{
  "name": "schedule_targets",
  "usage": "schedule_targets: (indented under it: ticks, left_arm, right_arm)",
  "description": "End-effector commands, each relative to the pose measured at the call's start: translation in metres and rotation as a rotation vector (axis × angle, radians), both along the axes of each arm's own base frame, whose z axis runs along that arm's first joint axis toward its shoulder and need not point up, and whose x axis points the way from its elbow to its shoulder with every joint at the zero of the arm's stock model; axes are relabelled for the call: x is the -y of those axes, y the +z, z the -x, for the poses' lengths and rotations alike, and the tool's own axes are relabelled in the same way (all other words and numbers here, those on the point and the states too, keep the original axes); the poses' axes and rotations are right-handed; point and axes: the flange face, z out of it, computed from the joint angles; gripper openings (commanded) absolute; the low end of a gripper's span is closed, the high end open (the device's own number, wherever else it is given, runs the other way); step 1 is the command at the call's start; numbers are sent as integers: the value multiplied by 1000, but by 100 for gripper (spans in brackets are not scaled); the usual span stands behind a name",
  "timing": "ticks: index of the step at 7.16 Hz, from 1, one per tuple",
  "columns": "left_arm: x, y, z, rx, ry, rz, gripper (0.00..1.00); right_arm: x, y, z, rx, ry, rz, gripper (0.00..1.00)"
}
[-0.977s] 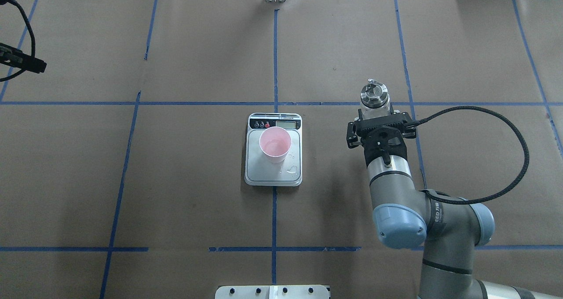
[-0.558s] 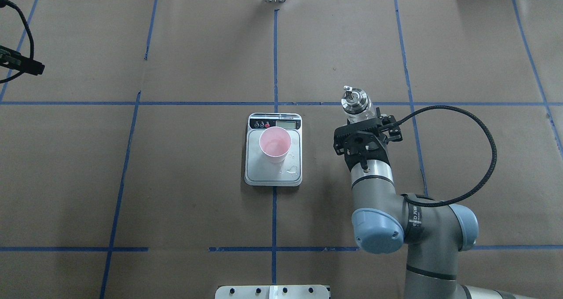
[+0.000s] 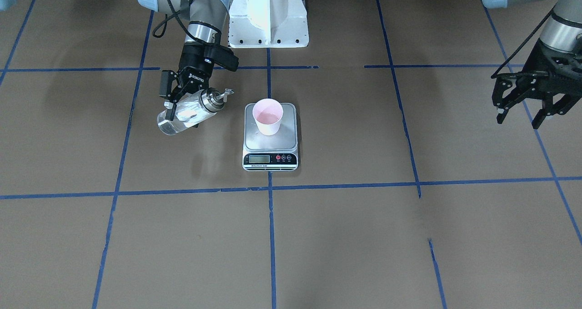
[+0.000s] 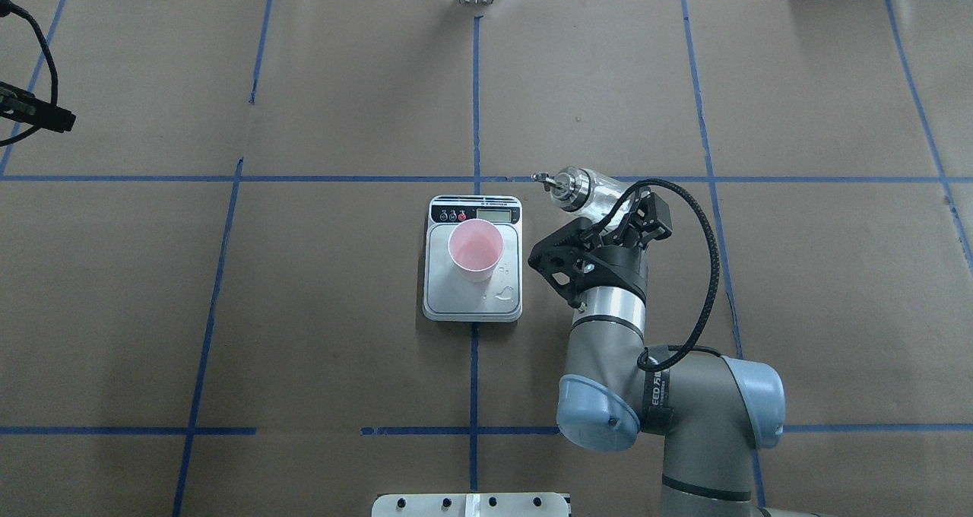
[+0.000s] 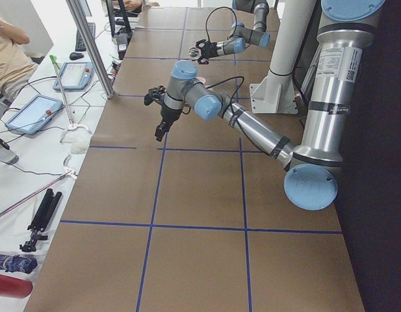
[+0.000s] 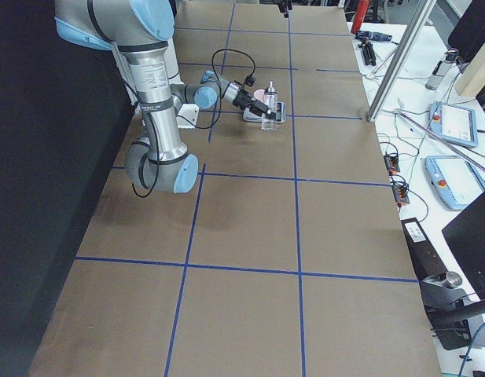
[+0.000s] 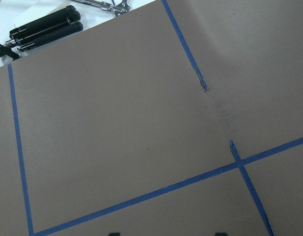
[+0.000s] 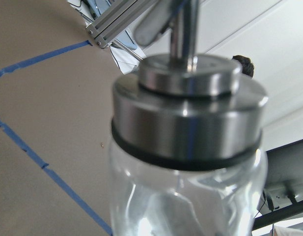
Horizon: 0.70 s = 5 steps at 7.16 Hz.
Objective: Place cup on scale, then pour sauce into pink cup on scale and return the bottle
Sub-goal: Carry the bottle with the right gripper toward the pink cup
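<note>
The cup [image 4: 475,249] sits on the scale [image 4: 437,298], so that part is done; the right gripper [image 4: 617,214] holds the bottle [image 4: 589,190], tipped toward the cup, beside the scale; pouring and putting it back seem not yet done; the left gripper [image 3: 523,107] hangs wide, empty.

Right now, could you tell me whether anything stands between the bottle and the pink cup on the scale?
Nothing visible does: only bare table and part of the scale lie between the tilted bottle's spout and the cup.
</note>
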Motion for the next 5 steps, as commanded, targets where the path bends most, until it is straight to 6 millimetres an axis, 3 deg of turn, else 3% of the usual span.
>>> schedule_targets:
  ticks: [1, 5]
  left_arm:
    - [2, 3, -1, 4, 2, 4, 72]
    - [2, 4, 0, 11, 14, -4, 72]
  right_arm:
    - [-12, -3, 5, -278, -50, -124, 0]
    - [-16, -3, 15, -432, -118, -128, 0]
